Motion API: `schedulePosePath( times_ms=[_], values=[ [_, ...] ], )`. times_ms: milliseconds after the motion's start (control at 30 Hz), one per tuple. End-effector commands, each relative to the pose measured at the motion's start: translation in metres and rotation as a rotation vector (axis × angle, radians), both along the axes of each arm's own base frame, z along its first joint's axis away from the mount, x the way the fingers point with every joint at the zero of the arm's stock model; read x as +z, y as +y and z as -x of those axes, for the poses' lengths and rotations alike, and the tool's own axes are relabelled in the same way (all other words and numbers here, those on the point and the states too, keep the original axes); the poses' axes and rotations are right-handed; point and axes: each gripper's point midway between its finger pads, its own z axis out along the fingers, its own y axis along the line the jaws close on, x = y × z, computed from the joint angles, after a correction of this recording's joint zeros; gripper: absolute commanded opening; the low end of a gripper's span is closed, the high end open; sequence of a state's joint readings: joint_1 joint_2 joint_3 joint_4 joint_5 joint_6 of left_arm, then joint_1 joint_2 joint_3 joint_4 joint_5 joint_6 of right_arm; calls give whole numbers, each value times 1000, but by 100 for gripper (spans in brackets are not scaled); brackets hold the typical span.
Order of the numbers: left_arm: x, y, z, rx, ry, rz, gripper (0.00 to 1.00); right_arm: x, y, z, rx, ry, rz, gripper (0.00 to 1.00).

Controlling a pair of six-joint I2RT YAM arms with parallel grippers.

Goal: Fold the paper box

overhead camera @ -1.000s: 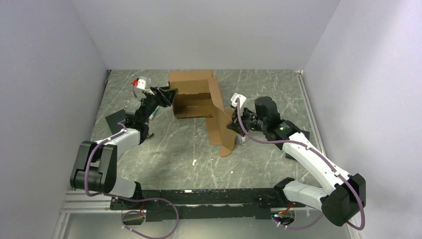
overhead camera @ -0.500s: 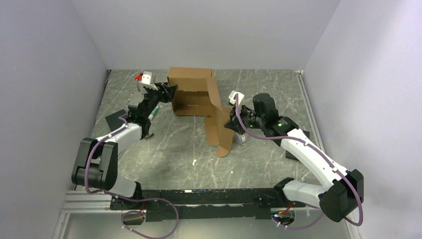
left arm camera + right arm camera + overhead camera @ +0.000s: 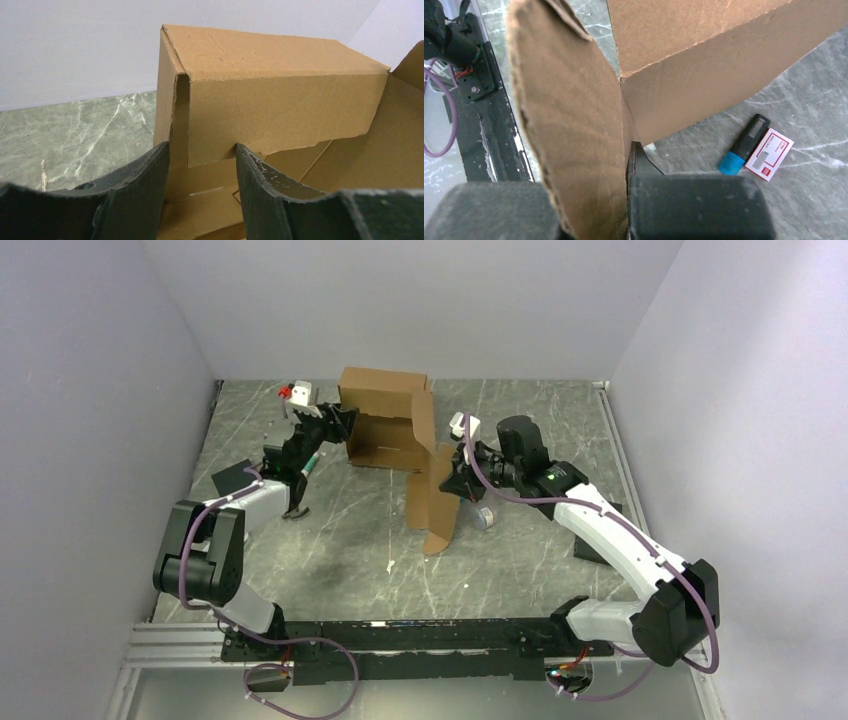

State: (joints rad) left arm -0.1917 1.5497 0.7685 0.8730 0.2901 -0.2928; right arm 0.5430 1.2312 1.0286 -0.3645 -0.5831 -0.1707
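Pinches with right pincer the long flap trailing toward 5 o'clock from paper box, itself at 12 o'clock on surface. Straddles box's 9 o'clock corner with left pincer, spread, contact unclear. Blue marker and card just beside flap; black pad at 9 o'clock.

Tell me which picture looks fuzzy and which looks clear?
Right wrist view: the right claw and the near flap of the paper box sit close to the lens and look fuzzy, the blue-capped marker sharper. Left wrist view: the cardboard is crisp. Top view: soft, even light, faint shadows.
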Motion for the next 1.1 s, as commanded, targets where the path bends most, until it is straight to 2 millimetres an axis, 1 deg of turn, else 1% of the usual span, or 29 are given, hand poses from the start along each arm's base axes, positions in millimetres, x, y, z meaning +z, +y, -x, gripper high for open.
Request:
schedulePosePath(
  times_ms=[0,67,133,233,300,333,433,533,567,667,733,900,967,1033,1067],
  values=[
    [28,-4,-5,-13,-102,2,56,29,15,-4,5,1,-78,0],
    [29,-4,-7,-9,-104,-1,55,30,17,-3,11,3,-80,0],
    [28,-5,-8,-12,-106,-1,55,26,18,-2,21,12,-73,0],
    [29,-6,-10,-19,-113,4,55,15,21,5,71,43,-55,0],
    [29,-7,-9,-22,-116,7,54,6,20,8,91,62,-29,0],
    [29,-7,-8,-24,-117,7,55,2,17,8,87,62,-13,2],
    [28,-6,-3,-28,-118,0,55,-6,6,3,25,10,23,16],
    [26,-6,9,-48,-116,-7,56,-8,-9,-4,-58,-52,51,24],
    [25,-6,16,-53,-113,-8,56,-8,-13,-6,-84,-69,56,29],
    [18,-4,32,-60,-90,-6,58,-6,-24,-7,-122,-102,50,49],
    [12,-2,42,-61,-60,-2,59,-6,-27,-3,-117,-104,43,58],
    [-6,5,68,-46,42,6,73,-3,-29,7,-76,-101,6,76],
    [-12,10,78,-29,77,-1,79,-1,-31,11,-54,-101,-8,81],
    [-13,16,86,0,107,-8,85,1,-31,18,-22,-100,-23,86],
    [-9,21,90,24,113,-5,89,2,-31,22,1,-98,-27,89]
  ],
)
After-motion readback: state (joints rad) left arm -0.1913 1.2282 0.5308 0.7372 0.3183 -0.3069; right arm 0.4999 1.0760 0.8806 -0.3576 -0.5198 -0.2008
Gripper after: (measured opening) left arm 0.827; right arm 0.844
